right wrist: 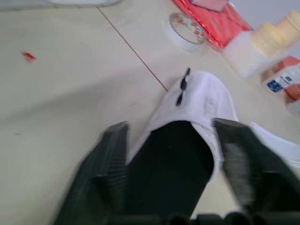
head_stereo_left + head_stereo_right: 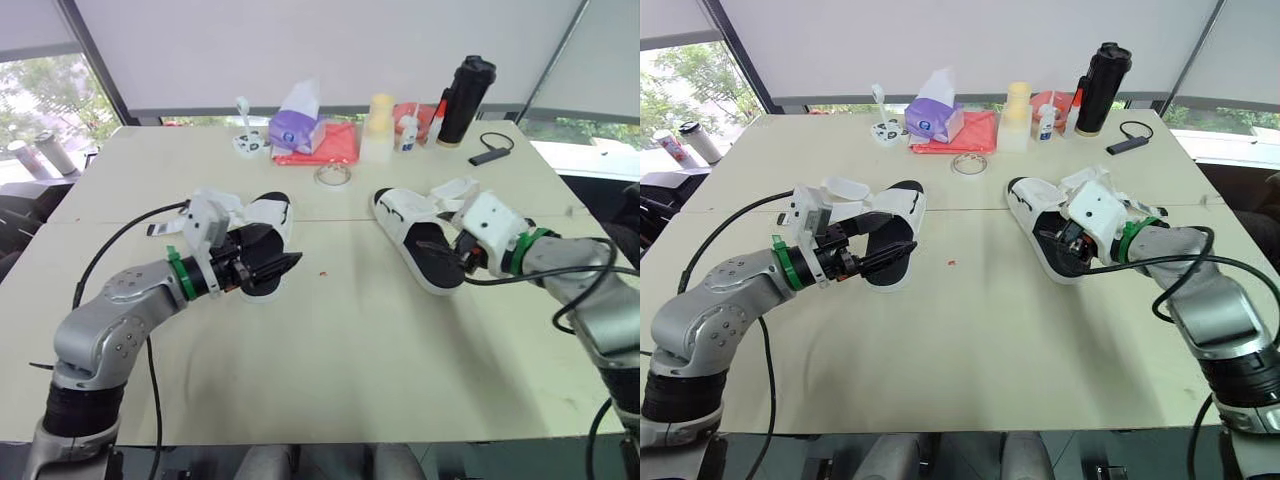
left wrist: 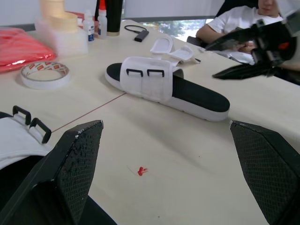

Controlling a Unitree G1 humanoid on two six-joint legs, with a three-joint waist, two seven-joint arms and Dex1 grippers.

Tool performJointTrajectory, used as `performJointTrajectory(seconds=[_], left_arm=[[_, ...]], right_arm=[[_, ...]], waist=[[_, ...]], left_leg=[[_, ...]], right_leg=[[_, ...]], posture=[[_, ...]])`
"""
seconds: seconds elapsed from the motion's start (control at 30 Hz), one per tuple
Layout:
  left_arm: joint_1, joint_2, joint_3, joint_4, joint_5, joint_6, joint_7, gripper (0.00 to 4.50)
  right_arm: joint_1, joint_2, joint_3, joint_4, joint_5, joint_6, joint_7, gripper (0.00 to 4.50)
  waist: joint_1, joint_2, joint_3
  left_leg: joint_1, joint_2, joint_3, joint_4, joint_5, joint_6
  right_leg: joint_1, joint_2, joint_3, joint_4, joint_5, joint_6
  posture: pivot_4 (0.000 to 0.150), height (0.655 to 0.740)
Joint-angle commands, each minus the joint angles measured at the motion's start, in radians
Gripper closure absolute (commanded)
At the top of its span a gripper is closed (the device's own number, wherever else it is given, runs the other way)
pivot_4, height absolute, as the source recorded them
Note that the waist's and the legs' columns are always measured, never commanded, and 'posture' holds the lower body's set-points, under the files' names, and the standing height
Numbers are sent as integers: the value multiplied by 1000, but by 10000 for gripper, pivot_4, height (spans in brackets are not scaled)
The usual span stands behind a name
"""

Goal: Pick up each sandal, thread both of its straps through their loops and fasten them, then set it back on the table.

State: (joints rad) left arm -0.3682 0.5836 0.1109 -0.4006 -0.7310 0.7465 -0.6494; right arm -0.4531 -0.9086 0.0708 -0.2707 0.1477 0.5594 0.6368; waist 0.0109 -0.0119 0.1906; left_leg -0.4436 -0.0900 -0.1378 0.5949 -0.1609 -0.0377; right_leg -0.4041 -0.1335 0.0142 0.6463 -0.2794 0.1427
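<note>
Two white sandals with black footbeds lie on the counter (image 2: 350, 350), well apart, both lying across its centre seam.

Left sandal (image 2: 270, 212): flat, sole down. Its loose strap flaps (image 2: 222, 198) are splayed to the outer side, not threaded.

Right sandal (image 2: 412, 235): flat, sole down. Two black loops (image 3: 145, 72) sit on its white band, with the flaps (image 3: 171, 47) lying open beside it.

Left hand (image 2: 292, 264): fingers spread wide, empty, over the heel end of the left sandal. It is not touching the sandal.

Right hand (image 1: 171, 127): fingers spread, over the right sandal's heel end, not closed on it.

A small red speck (image 2: 322, 271) lies between the sandals. At the far edge are a tape roll (image 2: 332, 176), red cloth (image 2: 325, 148), a purple tissue pack (image 2: 296, 128), a pale bottle (image 2: 378, 128) and a black flask (image 2: 465, 100).

A seated person in a white shirt (image 3: 234, 18) is beyond the counter.
</note>
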Motion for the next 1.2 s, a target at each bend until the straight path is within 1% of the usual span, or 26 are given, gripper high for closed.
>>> performJointTrajectory(seconds=[0.03,0.1,0.2,0.33,0.53,0.67,0.87,1.0,1.2], left_arm=[[-41,-7,-6,3,24,-53,-15,0],[-47,-8,-19,10,36,-67,-25,0],[-48,-16,-24,11,41,-74,-29,0],[-48,-25,-32,10,51,-77,-31,0],[-47,-28,-39,6,55,-79,-31,0],[-38,-27,-33,-9,52,-75,-25,0],[-24,-25,-28,-24,49,-71,-18,0],[-20,-25,-25,-28,50,-70,-12,0],[-8,-25,-20,-41,47,-68,1,0]], right_arm=[[-67,-8,92,87,-206,-141,-63,573],[-91,-7,142,135,-294,-206,-76,573],[-119,9,180,190,-383,-283,-95,573],[-188,40,245,310,-524,-401,-143,573],[-279,89,277,480,-652,-518,-215,573],[-360,140,329,656,-736,-608,-267,573],[-464,229,377,904,-801,-729,-345,573],[-528,284,398,1052,-836,-791,-436,573],[-582,317,426,1190,-876,-855,-504,573]], waist=[[-1,0,0],[-2,0,0],[-2,0,0],[-9,0,0],[-21,0,0],[-30,0,0],[-32,0,0],[-32,0,0],[-31,0,0]], left_leg=[[0,0,0,0,0,0],[0,0,0,0,0,0],[0,0,0,0,0,0],[0,0,1,0,0,-1],[1,0,0,0,1,-1],[1,-1,0,0,1,-1],[1,-1,0,-1,2,-3],[2,-1,-1,-2,3,-4],[2,-2,-2,-2,4,-6]], right_leg=[[0,0,0,0,0,0],[0,0,0,0,0,0],[0,0,0,0,0,1],[0,0,0,1,1,3],[0,1,0,2,2,3],[0,1,0,2,2,3],[0,2,0,3,2,3],[0,2,0,3,2,3],[0,3,1,3,2,3]], posture=[[1500,7296],[1500,7296],[1500,7296],[1500,7296],[1500,7296],[1500,7296],[1500,7296],[1500,7296],[1500,7296]])
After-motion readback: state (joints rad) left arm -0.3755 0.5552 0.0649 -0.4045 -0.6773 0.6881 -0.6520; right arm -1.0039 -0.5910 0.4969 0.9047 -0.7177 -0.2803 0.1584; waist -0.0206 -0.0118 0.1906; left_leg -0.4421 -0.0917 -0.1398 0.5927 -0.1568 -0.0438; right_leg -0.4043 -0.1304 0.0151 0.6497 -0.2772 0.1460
